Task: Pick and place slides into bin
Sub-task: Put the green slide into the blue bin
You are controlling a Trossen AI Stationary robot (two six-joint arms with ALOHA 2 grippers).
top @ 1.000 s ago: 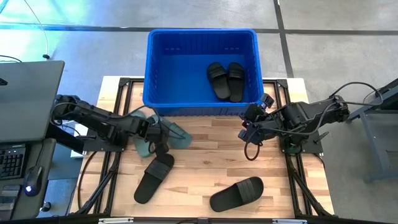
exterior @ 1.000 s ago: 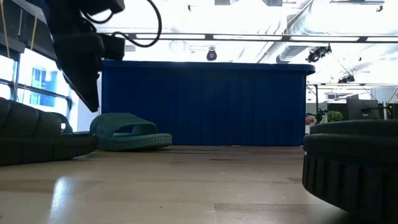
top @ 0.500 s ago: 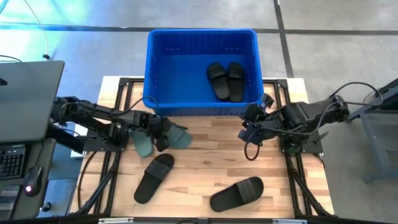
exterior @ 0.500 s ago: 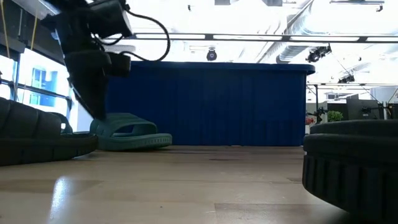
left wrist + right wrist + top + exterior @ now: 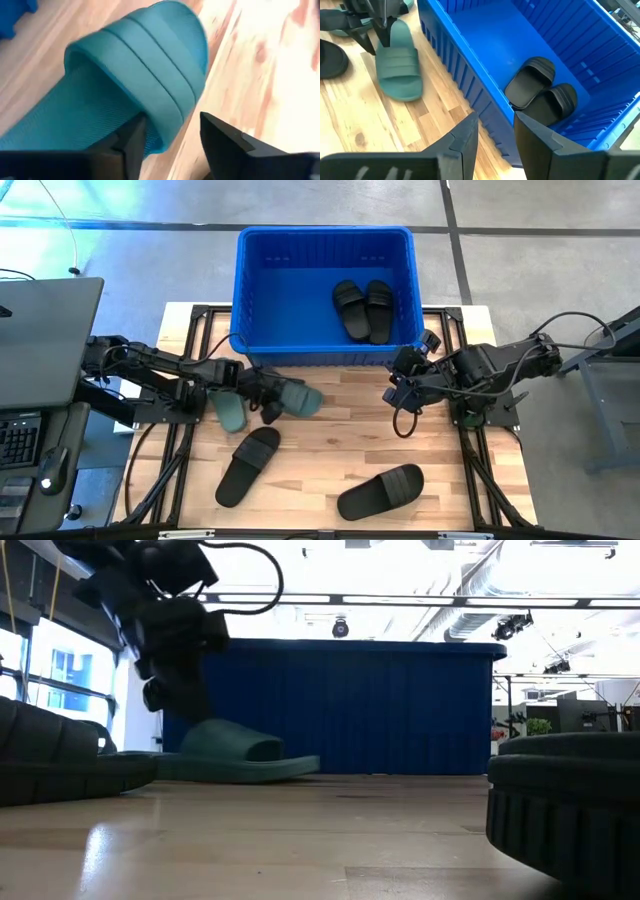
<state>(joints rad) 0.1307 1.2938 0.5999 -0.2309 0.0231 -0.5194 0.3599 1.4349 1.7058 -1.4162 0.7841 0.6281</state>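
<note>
Straddling a green slide beside the bin

Reaching in from the counter's left side: left end effector, fingers spread to either side of the ribbed strap of a sage green slide, not yet pinching it. Lying flat on the wood just in front of the blue bin, toe toward the counter's middle. Second green slide just beside it, partly hidden under the left arm. Hovering near the bin's front right corner: right end effector, fingers apart and holding nothing. Inside the bin, toward its right wall: two black slides side by side. Nearer the counter's front edge: one black slide lying slantwise below the green pair, another black slide well to its right. Crowding the low view's foreground: both black slides, dark bin wall across the back.
</note>
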